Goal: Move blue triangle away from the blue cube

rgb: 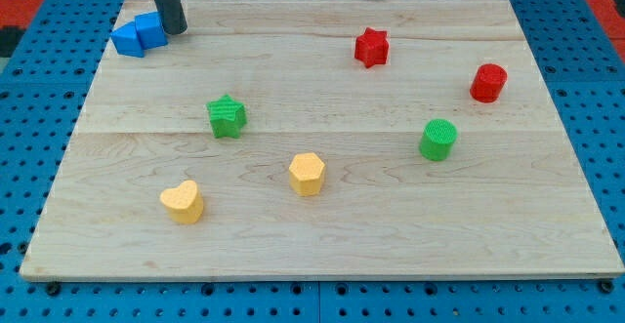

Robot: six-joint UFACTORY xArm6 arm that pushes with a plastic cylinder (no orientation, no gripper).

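Note:
Two blue blocks sit touching each other at the board's top left corner. The left one (126,40) looks like the blue triangle. The right one (151,28) looks like the blue cube, though the shapes are hard to tell apart. My tip (177,30) rests on the board just right of the blue cube, touching or nearly touching its right side. The rod rises out of the view's top.
A red star (371,47) and a red cylinder (488,82) lie at the upper right. A green star (227,116) is left of centre, a green cylinder (438,139) at the right. A yellow hexagon (307,174) and a yellow heart (183,202) lie lower down. The wooden board (322,245) rests on a blue pegboard.

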